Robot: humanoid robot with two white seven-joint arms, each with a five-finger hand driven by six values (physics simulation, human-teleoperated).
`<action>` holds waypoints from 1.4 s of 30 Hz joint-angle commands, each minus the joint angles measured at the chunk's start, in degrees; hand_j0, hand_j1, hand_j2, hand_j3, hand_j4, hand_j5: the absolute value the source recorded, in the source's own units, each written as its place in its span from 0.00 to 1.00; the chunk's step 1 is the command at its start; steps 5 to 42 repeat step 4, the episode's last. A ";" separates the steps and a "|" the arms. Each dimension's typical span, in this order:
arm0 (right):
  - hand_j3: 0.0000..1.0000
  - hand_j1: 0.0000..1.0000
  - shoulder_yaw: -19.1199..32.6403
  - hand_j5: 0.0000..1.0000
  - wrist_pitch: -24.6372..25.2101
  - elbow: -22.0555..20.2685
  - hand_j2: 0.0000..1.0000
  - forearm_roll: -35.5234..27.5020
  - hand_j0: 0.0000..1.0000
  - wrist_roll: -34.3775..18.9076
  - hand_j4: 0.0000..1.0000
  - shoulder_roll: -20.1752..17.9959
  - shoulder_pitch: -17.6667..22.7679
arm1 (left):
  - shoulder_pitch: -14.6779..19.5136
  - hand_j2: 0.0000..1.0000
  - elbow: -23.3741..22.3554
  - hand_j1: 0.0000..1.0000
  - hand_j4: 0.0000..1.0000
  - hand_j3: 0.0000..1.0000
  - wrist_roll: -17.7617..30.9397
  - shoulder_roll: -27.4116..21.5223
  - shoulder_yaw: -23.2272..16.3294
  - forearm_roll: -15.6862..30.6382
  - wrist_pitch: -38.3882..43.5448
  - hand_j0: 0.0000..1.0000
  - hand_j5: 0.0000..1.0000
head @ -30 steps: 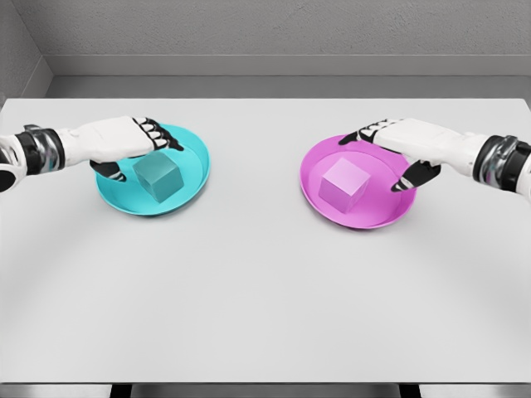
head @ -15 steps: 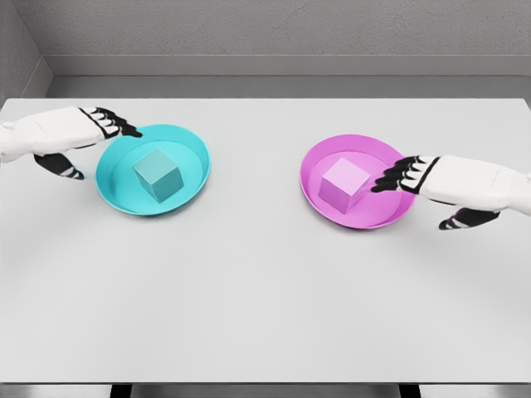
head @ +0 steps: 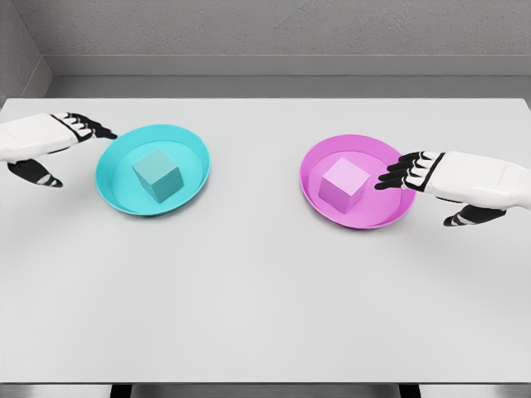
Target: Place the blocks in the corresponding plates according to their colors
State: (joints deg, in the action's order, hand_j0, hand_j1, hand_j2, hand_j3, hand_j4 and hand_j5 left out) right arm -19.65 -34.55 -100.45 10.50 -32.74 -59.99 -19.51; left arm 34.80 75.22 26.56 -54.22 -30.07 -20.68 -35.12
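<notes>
1. Nearest us, the lower half of the frame shows only the white table.
2. At the right edge, mid-height, we see the right hand, fingers loosely extended and holding nothing, its dark fingertips over the right rim of the pink plate.
3. The pink block sits inside the pink plate, right of centre, apart from the fingertips.
4. Left of centre, the teal block rests in the teal plate.
5. At the upper left edge, we see the left hand, relaxed and empty, fingertips just beside the teal plate's left rim.
</notes>
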 commanded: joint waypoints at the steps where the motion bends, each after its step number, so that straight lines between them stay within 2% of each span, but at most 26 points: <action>1: 1.00 1.00 0.05 1.00 0.18 -0.01 1.00 -0.31 1.00 0.04 1.00 -0.04 0.00 | 0.00 1.00 0.02 1.00 1.00 1.00 0.07 -0.19 0.28 0.37 0.12 1.00 1.00; 42: 1.00 1.00 -0.04 1.00 0.18 -0.01 1.00 -0.40 1.00 0.04 1.00 -0.04 0.00 | -0.26 1.00 0.28 1.00 1.00 1.00 0.07 -0.19 0.28 0.29 0.12 1.00 1.00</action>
